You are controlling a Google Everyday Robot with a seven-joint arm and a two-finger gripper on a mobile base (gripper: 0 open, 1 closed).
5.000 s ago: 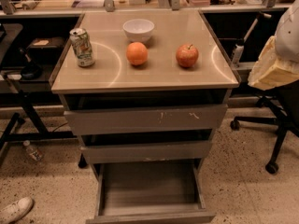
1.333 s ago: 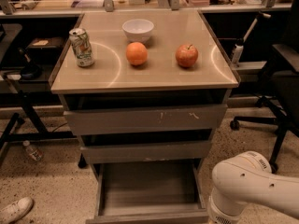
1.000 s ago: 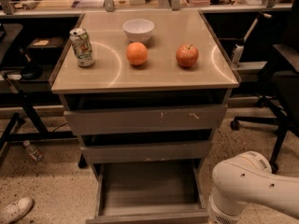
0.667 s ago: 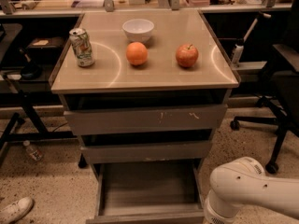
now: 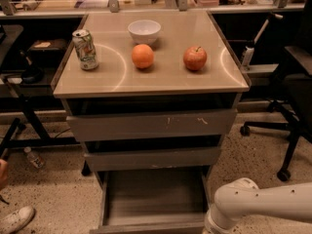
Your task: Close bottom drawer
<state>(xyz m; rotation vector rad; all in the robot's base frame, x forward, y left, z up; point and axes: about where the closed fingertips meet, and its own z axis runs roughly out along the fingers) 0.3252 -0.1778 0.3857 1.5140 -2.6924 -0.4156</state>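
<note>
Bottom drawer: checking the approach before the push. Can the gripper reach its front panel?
Probably yes: the bottom drawer stands open, nothing shows before its front, and the arm sits by its right front corner. The gripper itself is out of view.

On the table (image 5: 214, 79) we see can (image 5: 85, 49) left, orange (image 5: 143, 56) middle, apple (image 5: 195, 58) right, bowl (image 5: 144, 31) behind. Below, the bottom drawer (image 5: 153, 199) sticks out; our arm (image 5: 258, 206) is right of it, gripper hidden.

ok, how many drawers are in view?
3, stacked: widest drawer on top, mid-width drawer below, bottom drawer lowest, pulled out. Arm at lower right; its gripper is out of frame.
</note>
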